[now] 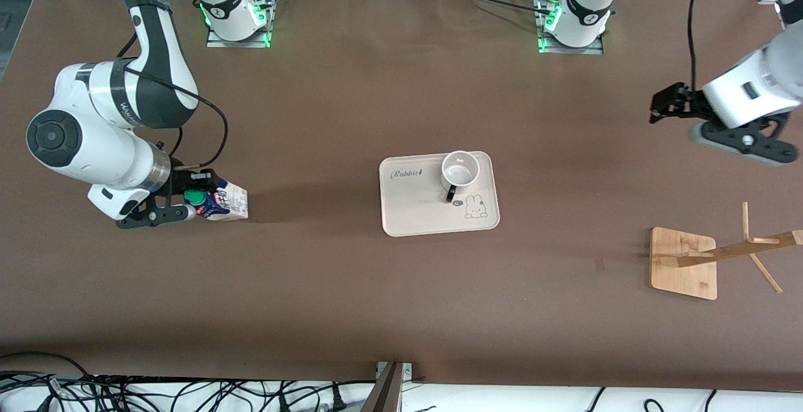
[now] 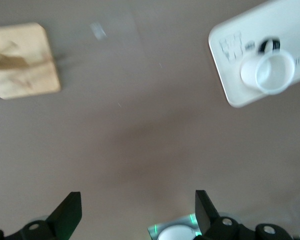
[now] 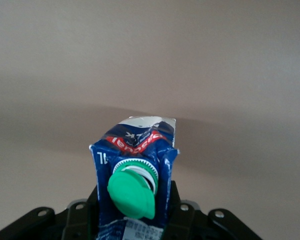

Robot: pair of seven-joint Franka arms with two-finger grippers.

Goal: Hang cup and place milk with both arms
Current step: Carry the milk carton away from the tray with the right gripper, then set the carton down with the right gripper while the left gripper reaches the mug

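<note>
Right wrist view: right gripper (image 3: 132, 220) clamped on the milk (image 3: 135, 165), below its green cap.
Thin carton walls probably crush easily; left gripper (image 2: 135, 212), fingers apart, moves above bare table.

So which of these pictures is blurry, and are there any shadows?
Left wrist view: smeared; the small white smiley mug and pale rectangular tray look soft. Right wrist view: the blue-and-white gable-top milk carton is crisp. Front view: sharp, with a soft shadow beside the carton.
</note>
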